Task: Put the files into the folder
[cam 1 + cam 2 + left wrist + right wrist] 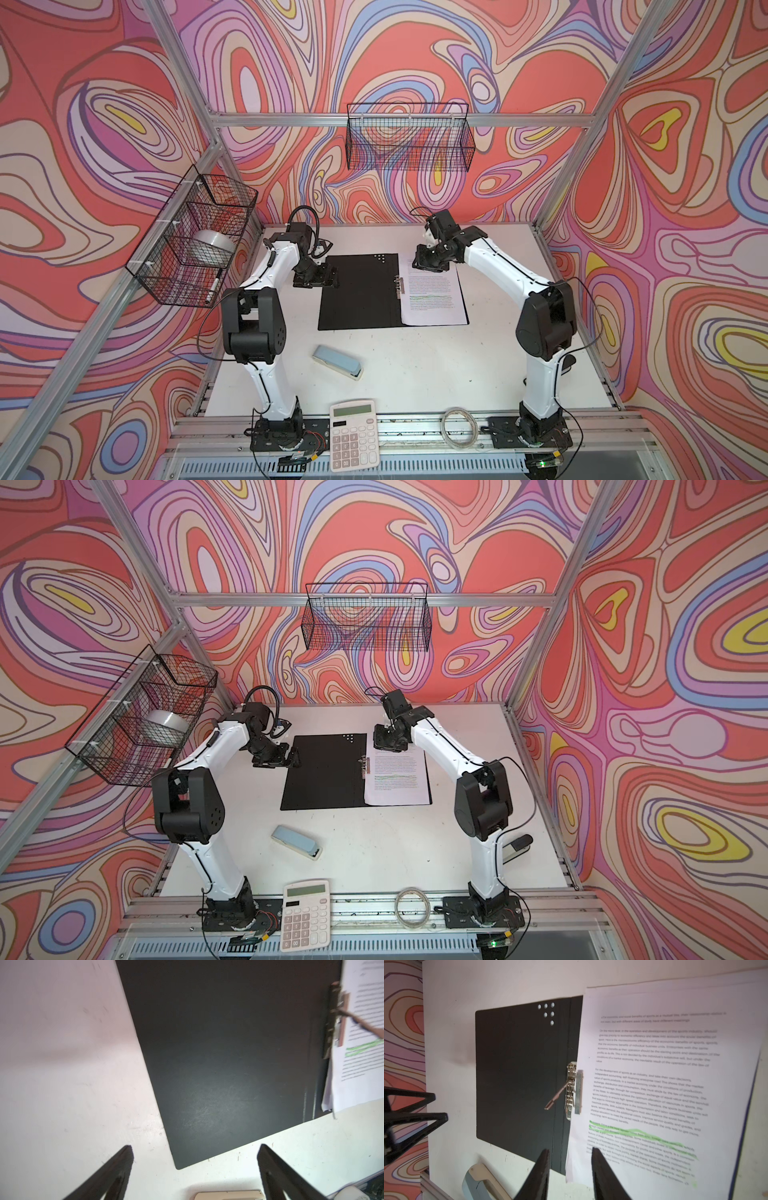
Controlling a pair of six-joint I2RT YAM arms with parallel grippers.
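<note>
A thin A4 folder [357, 291], black inside with a sliver of blue along its outer edge, lies open and flat on the white tabletop [415, 365] between two white-and-black robot arms, seen in both top views. A thin stack of white printed sheets, the files [432, 299], rests on the folder's right-hand leaf, one passage marked in green. The sheets' inner edge sits against the silver metal spring clip [572, 1091] at the spine, whose lever stands raised and angled over the bare left leaf. Six small white dots [547, 1012] mark that leaf's far corner by the spine.

The left gripper [328, 274] hangs beside the folder's left edge, toward the far corner, its black jaws spread wide and holding nothing. The right gripper [569, 1150] hovers over the far end of the files near the spine, its jaws drawn to a narrow gap with nothing clamped between them.

A grey-blue stapler [337, 361] lies on the table nearer the camera, well apart from the folder, and a white desk calculator [353, 434] sits on the front rail between the arm bases
</note>
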